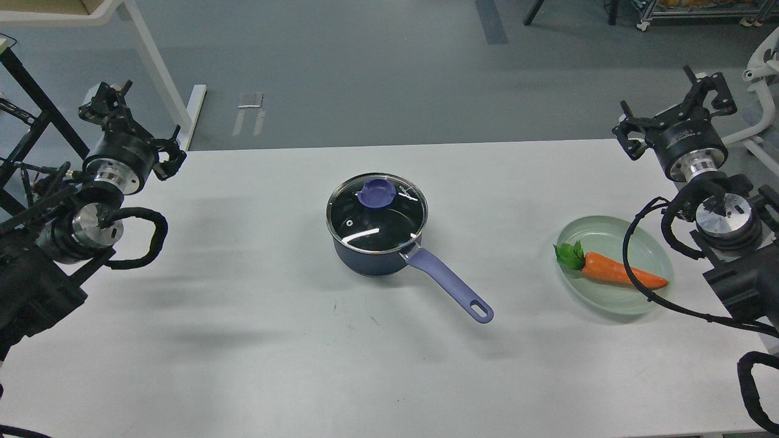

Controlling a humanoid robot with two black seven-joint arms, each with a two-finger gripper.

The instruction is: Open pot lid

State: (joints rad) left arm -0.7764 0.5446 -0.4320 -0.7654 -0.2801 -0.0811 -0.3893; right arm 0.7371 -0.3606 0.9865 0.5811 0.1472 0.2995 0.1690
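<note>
The pot [372,258] sits in the middle of the white tabletop [243,340]. Its long purple handle [450,289] points toward me and to my right, so the long way of the pot runs from far-left to near-right.

The lid [377,213] is on top of the pot and sits flat, so the pot is closed. It is clear glass with a thin shiny rim. I can see the black inside through it. There is a small hole in the glass. The flat purple-blue knob [376,193] sits on the far part of the lid.

My left end effector [112,100] is up at the far left edge. My right end effector [681,115] is up at the far right edge. Both are well apart from the pot. The pot lies inward from each and closer to me. Neither holds anything. They look small and dark, but I can tell that the fingers of each are apart. I think the left one is a little nearer to the knob.
</note>
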